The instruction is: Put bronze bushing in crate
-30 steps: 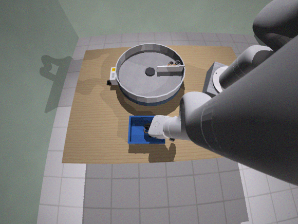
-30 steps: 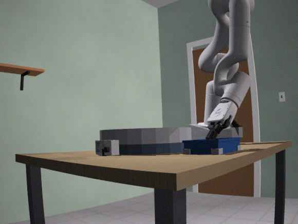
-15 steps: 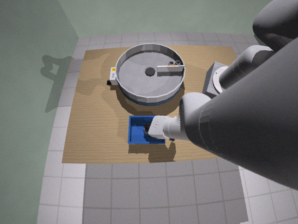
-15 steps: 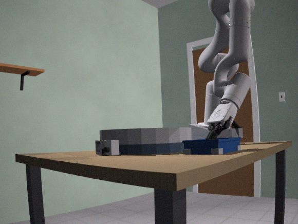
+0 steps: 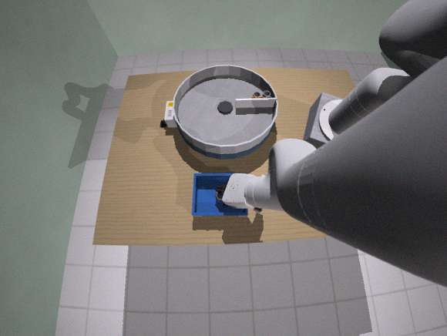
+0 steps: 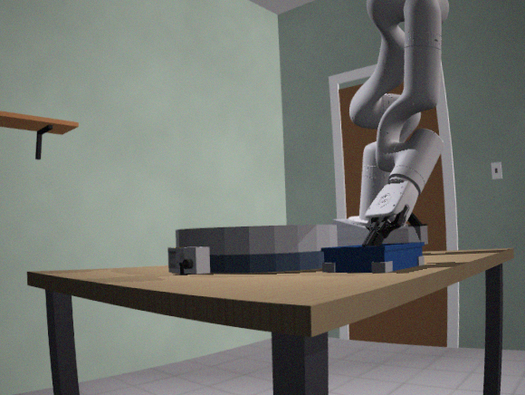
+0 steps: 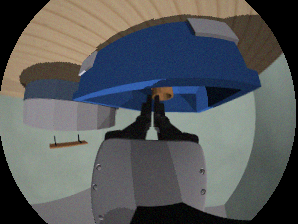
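Observation:
My gripper (image 5: 220,191) (image 6: 373,240) (image 7: 153,102) is lowered into the blue crate (image 5: 195,193) (image 6: 362,258) (image 7: 166,56), tilted, with its fingertips below the rim. It is shut on a bronze bushing (image 5: 218,196) (image 7: 164,91), which shows as a small orange piece at the fingertips. The round grey turning table (image 5: 227,148) (image 6: 253,240) stands behind the crate. Two grey bushings (image 5: 262,93) and a bit of bronze rest on it behind the fixed grey bar (image 5: 256,105). In the exterior view the crate wall hides the bushing.
A small white drive box (image 5: 169,109) (image 6: 189,260) is fixed to the turning table's left side. The arm's grey base block (image 5: 317,119) stands at the table's right. My arm fills the right of the top view. A wall shelf (image 6: 32,122) hangs far left.

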### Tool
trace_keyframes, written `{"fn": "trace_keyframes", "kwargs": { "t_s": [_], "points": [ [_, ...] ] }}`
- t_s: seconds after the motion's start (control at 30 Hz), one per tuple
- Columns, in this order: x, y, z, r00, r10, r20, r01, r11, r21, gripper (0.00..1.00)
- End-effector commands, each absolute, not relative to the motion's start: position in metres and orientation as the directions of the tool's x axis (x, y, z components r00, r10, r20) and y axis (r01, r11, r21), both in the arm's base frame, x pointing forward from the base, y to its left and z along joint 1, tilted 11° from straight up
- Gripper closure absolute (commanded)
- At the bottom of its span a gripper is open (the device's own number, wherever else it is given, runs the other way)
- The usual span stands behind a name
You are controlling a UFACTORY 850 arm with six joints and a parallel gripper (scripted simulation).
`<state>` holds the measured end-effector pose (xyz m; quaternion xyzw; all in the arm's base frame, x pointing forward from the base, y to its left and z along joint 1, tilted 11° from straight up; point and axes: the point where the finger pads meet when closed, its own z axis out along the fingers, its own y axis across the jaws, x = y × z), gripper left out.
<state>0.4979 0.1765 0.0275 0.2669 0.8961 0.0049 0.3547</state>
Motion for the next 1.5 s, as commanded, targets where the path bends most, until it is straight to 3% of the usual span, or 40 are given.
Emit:
{"fn": "trace_keyframes", "kwargs": {
  "t_s": [0.0,1.47],
  "points": [
    [0.498,0.177,0.028,-0.605,0.482,-0.634,0.475,0.857,0.199,0.89],
    [0.497,0.175,0.04,-0.605,0.482,-0.634,0.475,0.857,0.199,0.89]
  ]
}}
